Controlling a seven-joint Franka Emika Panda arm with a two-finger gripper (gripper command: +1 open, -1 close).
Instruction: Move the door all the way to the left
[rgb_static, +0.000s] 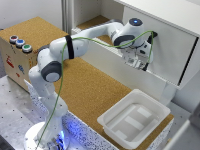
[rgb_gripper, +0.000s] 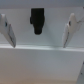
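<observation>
Claw (rgb_static: 136, 61) sits right up against the face of the door (rgb_static: 160, 42), near that panel's end toward the exterior view's left; in the wrist view its fingers (rgb_gripper: 6, 29) stand spread apart, pinching nothing, with a pale flat surface below them.

The door hangs in the front of the white cabinet, under the top slab (rgb_static: 165, 11), well above the cork counter (rgb_static: 85, 85). It covers the cabinet's half toward the exterior view's right, while the other half is open and shows the shelf inside — so by my reading the slide has hardly started, and nearly the whole travel leftward remains.

The door stands upright on its long edge, face outward toward the arm, long axis horizontal along the cabinet front. Its dark strip (rgb_static: 186, 64) runs vertically near the far end — opposite the claw.
</observation>
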